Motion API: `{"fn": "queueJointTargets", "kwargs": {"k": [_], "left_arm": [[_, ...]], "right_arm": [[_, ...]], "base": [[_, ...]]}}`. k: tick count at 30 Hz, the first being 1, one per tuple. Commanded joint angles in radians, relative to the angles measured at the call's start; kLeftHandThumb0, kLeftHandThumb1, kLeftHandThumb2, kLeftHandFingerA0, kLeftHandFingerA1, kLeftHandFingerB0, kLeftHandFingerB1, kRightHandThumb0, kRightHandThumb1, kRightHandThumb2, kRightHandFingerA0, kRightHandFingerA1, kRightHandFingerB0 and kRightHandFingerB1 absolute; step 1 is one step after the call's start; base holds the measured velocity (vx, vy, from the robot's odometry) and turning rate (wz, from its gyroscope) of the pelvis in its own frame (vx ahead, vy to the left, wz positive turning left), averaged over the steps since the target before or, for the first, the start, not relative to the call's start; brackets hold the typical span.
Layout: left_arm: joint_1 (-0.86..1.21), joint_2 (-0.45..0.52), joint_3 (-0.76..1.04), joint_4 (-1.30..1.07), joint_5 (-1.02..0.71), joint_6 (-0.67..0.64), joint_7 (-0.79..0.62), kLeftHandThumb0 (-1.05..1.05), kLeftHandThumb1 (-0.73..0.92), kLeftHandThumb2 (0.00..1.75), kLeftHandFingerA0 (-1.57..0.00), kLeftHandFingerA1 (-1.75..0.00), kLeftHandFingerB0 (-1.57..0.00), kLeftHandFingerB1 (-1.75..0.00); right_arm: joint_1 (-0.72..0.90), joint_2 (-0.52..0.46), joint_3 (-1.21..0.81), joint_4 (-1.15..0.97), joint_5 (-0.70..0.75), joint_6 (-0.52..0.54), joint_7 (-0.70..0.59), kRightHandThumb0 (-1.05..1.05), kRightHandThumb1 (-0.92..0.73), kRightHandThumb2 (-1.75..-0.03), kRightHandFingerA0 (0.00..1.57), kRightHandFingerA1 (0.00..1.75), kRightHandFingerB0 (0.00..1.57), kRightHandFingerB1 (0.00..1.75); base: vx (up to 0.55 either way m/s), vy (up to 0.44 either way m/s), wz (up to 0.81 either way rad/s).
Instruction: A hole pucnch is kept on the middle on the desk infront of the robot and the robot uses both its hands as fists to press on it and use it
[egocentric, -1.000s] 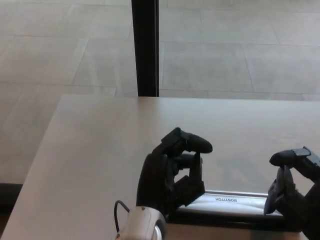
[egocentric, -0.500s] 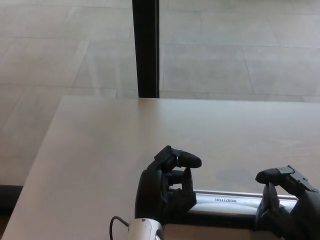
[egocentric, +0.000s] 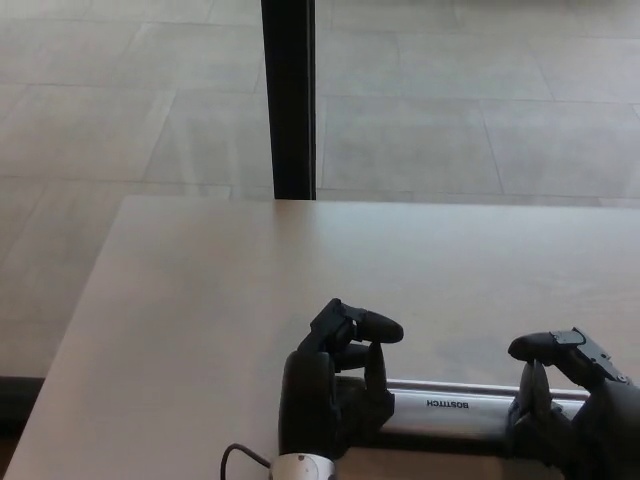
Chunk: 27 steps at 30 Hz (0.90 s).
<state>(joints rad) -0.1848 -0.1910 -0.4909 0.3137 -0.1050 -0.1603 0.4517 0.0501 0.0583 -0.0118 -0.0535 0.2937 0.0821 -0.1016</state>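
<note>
A long silver hole punch (egocentric: 450, 408) marked BOSTITCH lies across the near edge of the desk (egocentric: 300, 270), low in the head view. My left hand (egocentric: 335, 385) rests as a fist on its left end, fingers curled in. At the right end of the bar sits my right hand (egocentric: 570, 410), also curled into a fist, partly cut off by the picture's corner. Both hands hide the ends of the punch, and only its middle strip shows between them.
A black vertical post (egocentric: 290, 95) stands behind the desk's far edge. Grey tiled floor (egocentric: 450, 120) lies beyond. A thin black cable (egocentric: 240, 455) loops by my left wrist at the bottom.
Both hands have come down and toward me onto the punch, with fingers curled about as before. The punch bar has sunk slightly. The view has shifted a little.
</note>
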Motion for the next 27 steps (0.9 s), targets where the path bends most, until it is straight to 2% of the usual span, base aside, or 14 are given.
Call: {"fn": "queueJointTargets", "kwargs": {"k": [1, 2, 6, 7, 10, 12, 14, 16, 19, 27], "left_arm": [[0.026, -0.345, -0.034, 0.378, 0.227, -0.273, 0.447, -0.39, 0.84, 0.83, -0.87, -1.75, -0.6, -1.56], [0.018, -0.354, -0.023, 0.397, 0.219, -0.276, 0.458, -0.4, 0.87, 0.79, -0.87, -1.75, -0.58, -1.56], [-0.015, -0.359, -0.014, 0.436, 0.213, -0.27, 0.479, -0.34, 0.83, 0.83, -0.83, -1.75, -0.58, -1.52], [-0.025, -0.357, -0.017, 0.452, 0.221, -0.267, 0.496, -0.34, 0.82, 0.83, -0.84, -1.75, -0.6, -1.5], [-0.072, -0.343, -0.032, 0.504, 0.256, -0.243, 0.534, -0.33, 0.81, 0.87, -0.8, -1.75, -0.57, -1.59], [-0.085, -0.342, -0.038, 0.53, 0.263, -0.234, 0.547, -0.33, 0.81, 0.86, -0.84, -1.75, -0.59, -1.55], [-0.092, -0.339, -0.04, 0.553, 0.267, -0.246, 0.554, -0.32, 0.8, 0.88, -0.85, -1.75, -0.6, -1.56], [-0.104, -0.329, -0.056, 0.579, 0.293, -0.253, 0.579, -0.3, 0.82, 0.87, -0.86, -1.75, -0.59, -1.57], [-0.12, -0.307, -0.083, 0.614, 0.332, -0.261, 0.605, -0.34, 0.8, 0.91, -0.89, -1.75, -0.62, -1.59], [-0.147, -0.282, -0.12, 0.67, 0.383, -0.313, 0.639, -0.34, 0.8, 0.92, -0.91, -1.75, -0.61, -1.6]], "right_arm": [[-0.02, 0.045, -0.035, 0.419, -0.118, -0.349, -0.02, -0.37, -0.66, -0.94, 0.96, 1.75, 0.66, 1.7], [-0.02, 0.035, -0.028, 0.431, -0.137, -0.365, -0.024, -0.37, -0.66, -0.93, 0.95, 1.75, 0.65, 1.69], [-0.037, 0.029, -0.034, 0.484, -0.147, -0.402, -0.031, -0.37, -0.66, -0.92, 0.92, 1.75, 0.66, 1.7], [-0.047, 0.035, -0.046, 0.521, -0.129, -0.428, -0.014, -0.37, -0.66, -0.92, 0.93, 1.75, 0.66, 1.75], [-0.069, 0.035, -0.042, 0.564, -0.16, -0.445, -0.058, -0.35, -0.64, -0.96, 0.91, 1.75, 0.7, 1.75], [-0.078, 0.031, -0.044, 0.607, -0.16, -0.481, -0.046, -0.36, -0.66, -0.91, 0.91, 1.75, 0.7, 1.75], [-0.082, 0.013, -0.027, 0.642, -0.209, -0.506, -0.082, -0.39, -0.67, -0.87, 0.91, 1.75, 0.71, 1.75], [-0.087, -0.002, -0.017, 0.694, -0.251, -0.538, -0.125, -0.45, -0.69, -0.84, 0.96, 1.75, 0.78, 1.75], [-0.092, 0.003, -0.027, 0.766, -0.264, -0.581, -0.165, -0.44, -0.67, -0.84, 0.97, 1.75, 0.78, 1.75], [-0.114, -0.006, -0.016, 0.836, -0.336, -0.665, -0.243, -0.47, -0.76, -0.74, 0.97, 1.75, 0.76, 1.75]], "base": [[0.0, 0.0, 0.0], [0.0, 0.0, 0.0], [0.0, 0.0, 0.0], [0.0, 0.0, 0.0], [0.0, 0.0, 0.0], [0.0, 0.0, 0.0], [0.0, 0.0, 0.0], [0.0, 0.0, 0.0], [0.0, 0.0, 0.0], [0.0, 0.0, 0.0]]}}
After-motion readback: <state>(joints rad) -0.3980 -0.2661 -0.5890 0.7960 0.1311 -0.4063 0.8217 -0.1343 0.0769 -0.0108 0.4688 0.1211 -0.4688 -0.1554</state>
